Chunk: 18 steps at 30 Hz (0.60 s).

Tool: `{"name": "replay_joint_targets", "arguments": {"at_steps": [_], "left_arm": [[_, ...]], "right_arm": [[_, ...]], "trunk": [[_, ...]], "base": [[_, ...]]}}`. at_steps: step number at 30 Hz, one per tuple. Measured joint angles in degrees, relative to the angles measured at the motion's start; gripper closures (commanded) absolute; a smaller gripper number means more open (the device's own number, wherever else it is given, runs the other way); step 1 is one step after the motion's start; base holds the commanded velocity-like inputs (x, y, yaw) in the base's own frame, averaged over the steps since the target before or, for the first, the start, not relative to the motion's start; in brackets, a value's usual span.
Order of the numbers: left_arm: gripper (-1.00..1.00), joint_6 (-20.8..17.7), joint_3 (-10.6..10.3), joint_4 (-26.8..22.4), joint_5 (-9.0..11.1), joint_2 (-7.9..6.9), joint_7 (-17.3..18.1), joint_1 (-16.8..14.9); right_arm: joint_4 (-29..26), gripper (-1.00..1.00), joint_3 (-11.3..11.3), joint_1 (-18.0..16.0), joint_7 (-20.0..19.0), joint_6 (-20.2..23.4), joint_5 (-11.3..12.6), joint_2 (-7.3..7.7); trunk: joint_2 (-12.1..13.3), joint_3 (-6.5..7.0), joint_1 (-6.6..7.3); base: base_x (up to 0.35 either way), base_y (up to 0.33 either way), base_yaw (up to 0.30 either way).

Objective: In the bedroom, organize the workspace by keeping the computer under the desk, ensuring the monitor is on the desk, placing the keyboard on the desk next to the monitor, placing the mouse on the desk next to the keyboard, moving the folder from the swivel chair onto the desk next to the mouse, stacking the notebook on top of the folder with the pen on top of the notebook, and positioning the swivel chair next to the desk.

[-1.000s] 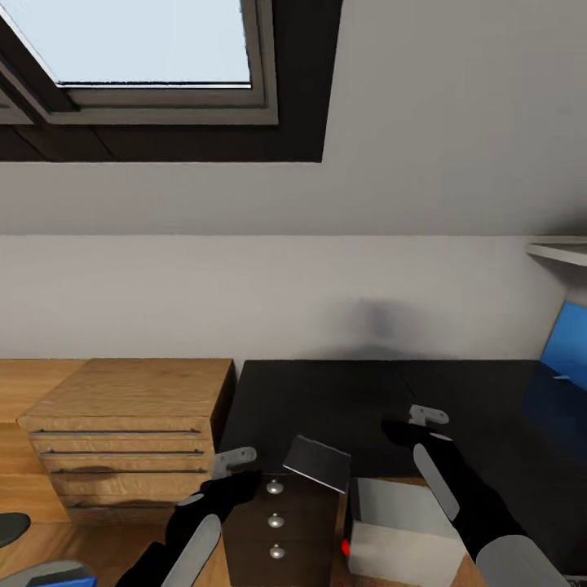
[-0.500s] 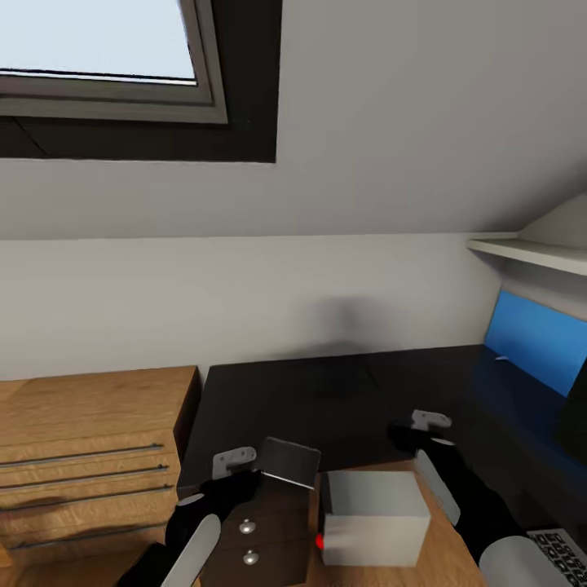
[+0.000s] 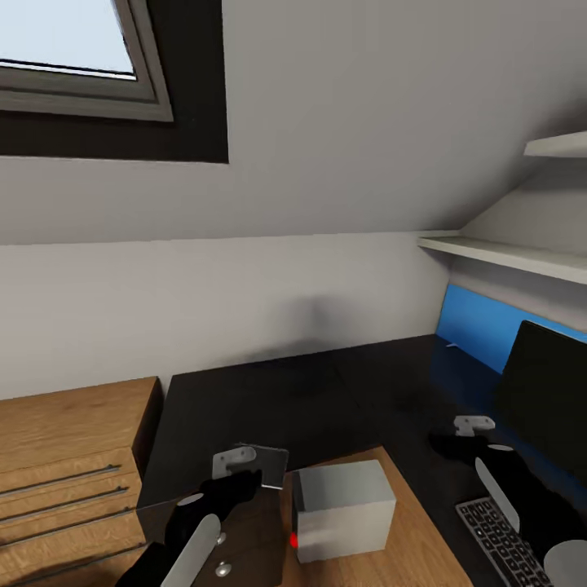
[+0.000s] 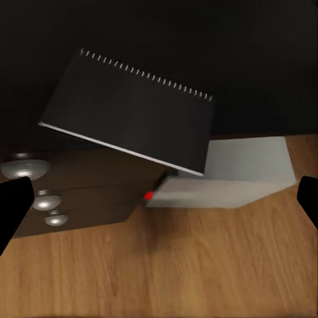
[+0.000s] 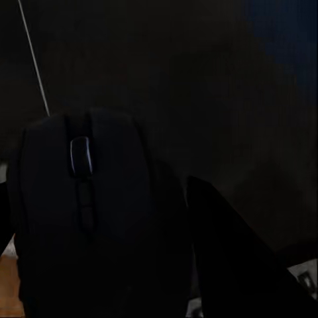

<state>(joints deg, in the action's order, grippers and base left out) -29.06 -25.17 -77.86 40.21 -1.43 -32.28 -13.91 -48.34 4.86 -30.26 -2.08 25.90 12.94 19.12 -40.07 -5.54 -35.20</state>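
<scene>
The grey notebook sits at the front edge of the glossy black desk and overhangs it a little. My left gripper hangs just short of it, open, its fingers wide apart with nothing between them. My right gripper is shut on the black mouse above the desk's right wing. The monitor stands at the far right, the keyboard in front of it. The grey-white computer rests on the floor in the desk's nook.
A dark drawer unit with silver knobs stands under the desk beside the computer. A low oak cabinet adjoins the desk's left end. A blue wall panel and white shelves run behind the monitor.
The head view has swung to the right, bringing the monitor and keyboard into the picture. My right gripper with the mouse has shifted rightward toward the monitor. The left gripper holds its pose.
</scene>
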Motion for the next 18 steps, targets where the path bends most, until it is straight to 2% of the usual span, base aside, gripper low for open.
{"name": "replay_joint_targets", "arguments": {"at_steps": [3,7,12,13,16,18], "left_arm": [[-1.00,0.0,-0.5,0.0,0.0,0.05,0.0,0.0],[-1.00,0.1,-4.0,-1.0,-0.1,-0.11,-0.1,0.0],[-1.00,0.0,-5.0,-1.4,0.0,-0.24,-0.1,0.0],[-1.00,0.0,-5.2,-1.5,0.1,-0.26,-0.1,0.0],[-1.00,0.0,-5.2,-1.5,0.1,-0.27,-0.1,0.0],[-1.00,0.0,-5.3,-1.5,0.2,-0.21,-0.1,0.0]], "right_arm": [[1.8,1.00,-0.2,0.0,-1.1,-0.5,-0.2,1.55],[3.0,1.00,-0.1,0.0,-2.4,-1.5,-1.3,2.32],[3.8,1.00,0.0,0.0,-2.4,-2.1,-3.9,2.01],[4.2,1.00,0.1,0.0,-2.3,-3.2,-4.7,1.42],[4.9,1.00,0.2,0.0,-2.3,-4.1,-5.3,1.16],[6.7,1.00,0.2,0.0,-2.2,-7.9,-5.6,1.03]], "trunk": [[0.0,0.08,0.00],[0.0,0.20,0.00],[0.0,0.23,0.00],[0.0,0.23,0.00],[0.0,0.24,0.00],[0.0,0.24,0.00]], "base": [[0.000,0.000,-0.296],[0.000,0.000,-0.247],[0.000,0.000,-0.063],[0.000,0.000,-0.007],[0.006,0.000,-0.003],[0.093,0.000,-0.001]]}}
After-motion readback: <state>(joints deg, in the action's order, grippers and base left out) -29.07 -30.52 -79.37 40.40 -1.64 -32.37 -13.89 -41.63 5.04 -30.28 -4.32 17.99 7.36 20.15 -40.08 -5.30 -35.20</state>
